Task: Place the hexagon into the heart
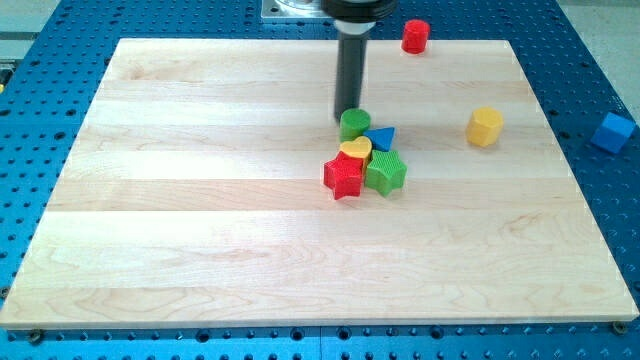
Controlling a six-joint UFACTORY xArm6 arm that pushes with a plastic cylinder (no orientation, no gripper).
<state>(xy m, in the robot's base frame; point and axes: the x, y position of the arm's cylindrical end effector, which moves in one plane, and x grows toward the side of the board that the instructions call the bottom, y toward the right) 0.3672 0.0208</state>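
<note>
The yellow hexagon block (pixel 485 127) stands alone at the view's right on the wooden board (pixel 200 230). The yellow heart block (pixel 356 150) sits in a tight cluster near the board's middle, with a green round block (pixel 354 123) above it, a blue triangle block (pixel 382 138) to its right, a red star block (pixel 344 177) below left and a green star block (pixel 386 172) below right. My tip (pixel 346 110) is just above and left of the green round block, about touching it. It is far left of the hexagon.
A red round block (pixel 415 36) stands at the board's top edge. A blue cube (pixel 612 132) lies off the board on the blue perforated table at the view's right.
</note>
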